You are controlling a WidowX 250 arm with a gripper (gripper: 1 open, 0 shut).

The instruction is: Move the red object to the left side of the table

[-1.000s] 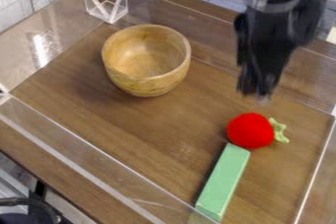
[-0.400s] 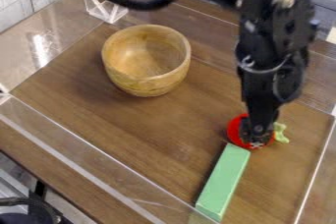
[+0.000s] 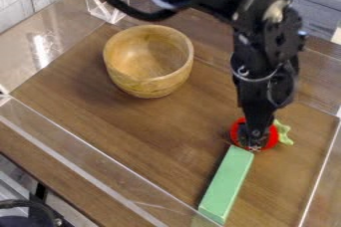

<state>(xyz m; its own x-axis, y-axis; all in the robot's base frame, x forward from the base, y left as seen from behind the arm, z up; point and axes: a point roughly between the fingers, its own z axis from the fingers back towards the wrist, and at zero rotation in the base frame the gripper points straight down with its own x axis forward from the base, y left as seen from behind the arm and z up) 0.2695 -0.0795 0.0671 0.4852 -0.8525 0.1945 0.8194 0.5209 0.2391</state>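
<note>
At the right side of the bench (image 3: 94,131), the hand (image 3: 256,137) is hanging over the strawberry (image 3: 274,135), fingers apart and gripping nothing (the toy is lying just beyond the green block's (image 3: 226,183) tip). A clean grasp probably calls for centring on the fruit before closing, clear of that block.

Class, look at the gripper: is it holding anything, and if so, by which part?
Nothing is held yet. The gripper is open, lowered over the red object, which sits on the table mostly hidden behind it.
</note>
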